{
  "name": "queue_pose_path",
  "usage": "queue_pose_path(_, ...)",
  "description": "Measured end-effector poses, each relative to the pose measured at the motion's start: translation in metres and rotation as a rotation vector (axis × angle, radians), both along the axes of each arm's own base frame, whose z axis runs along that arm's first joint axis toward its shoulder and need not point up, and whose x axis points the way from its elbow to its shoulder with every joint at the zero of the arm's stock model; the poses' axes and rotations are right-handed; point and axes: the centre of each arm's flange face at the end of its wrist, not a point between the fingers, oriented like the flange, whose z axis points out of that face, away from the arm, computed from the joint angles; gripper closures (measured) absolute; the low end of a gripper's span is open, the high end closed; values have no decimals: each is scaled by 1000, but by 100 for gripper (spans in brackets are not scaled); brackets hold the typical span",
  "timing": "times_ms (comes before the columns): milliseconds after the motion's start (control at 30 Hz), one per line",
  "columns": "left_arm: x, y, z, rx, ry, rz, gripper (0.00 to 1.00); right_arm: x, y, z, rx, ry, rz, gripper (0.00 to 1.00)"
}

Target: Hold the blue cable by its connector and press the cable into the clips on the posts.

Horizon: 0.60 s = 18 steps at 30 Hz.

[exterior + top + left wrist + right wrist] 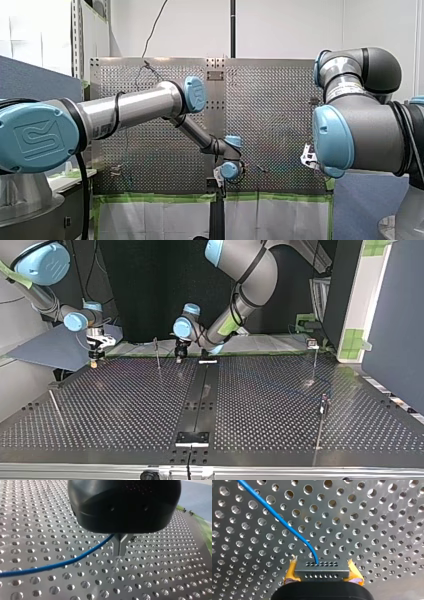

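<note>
While my right gripper pinches the one grey connector between its yellow pads, the single blue cable leaves the connector's upper face, bends, and runs off ahead of the gripper over the bench. Two rows of small holes show on the connector; the cable comes out of the upper row, near its middle.

My left gripper has its two metal fingers pressed together, and the cable meets them where they join, so it looks nipped there; from the fingers it sags away to one side, above the bench.

From the top view, both grippers work along the bench's far edge: the right one at that view's far left corner, the left one near the dark middle seam. Four thin posts show: one by the left edge; one between the grippers, just beside the left; one near the far right corner; one by the right edge, well apart from both grippers. Whether the cable sits in any clip, I cannot tell.
</note>
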Motion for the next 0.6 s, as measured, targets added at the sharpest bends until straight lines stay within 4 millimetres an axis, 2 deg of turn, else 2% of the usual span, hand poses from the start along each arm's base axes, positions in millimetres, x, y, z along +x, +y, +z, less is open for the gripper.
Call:
queue_pose_path(300,0,3,-4,53,-11,-24,100,5,1,0,1,1,8,100)
queue_pose_path(333,0,3,-4,55,-11,-25,64,5,1,-1,2,1,8,100)
queue_pose_path(367,0,4,-4,57,-11,-26,64,6,1,-1,3,1,9,100)
queue_pose_path(400,1,5,-5,60,-12,-27,38,6,1,-1,3,1,9,100)
queue_pose_path(433,2,7,-5,64,-11,-28,22,6,2,-1,3,1,10,100)
queue_pose_path(467,4,11,-7,71,-11,-30,22,7,2,-1,3,1,10,100)
queue_pose_path(500,5,14,-9,77,-10,-33,0,7,2,-1,4,2,10,100)
queue_pose_path(600,4,21,-18,104,-3,-50,0,7,2,-2,4,2,10,100)
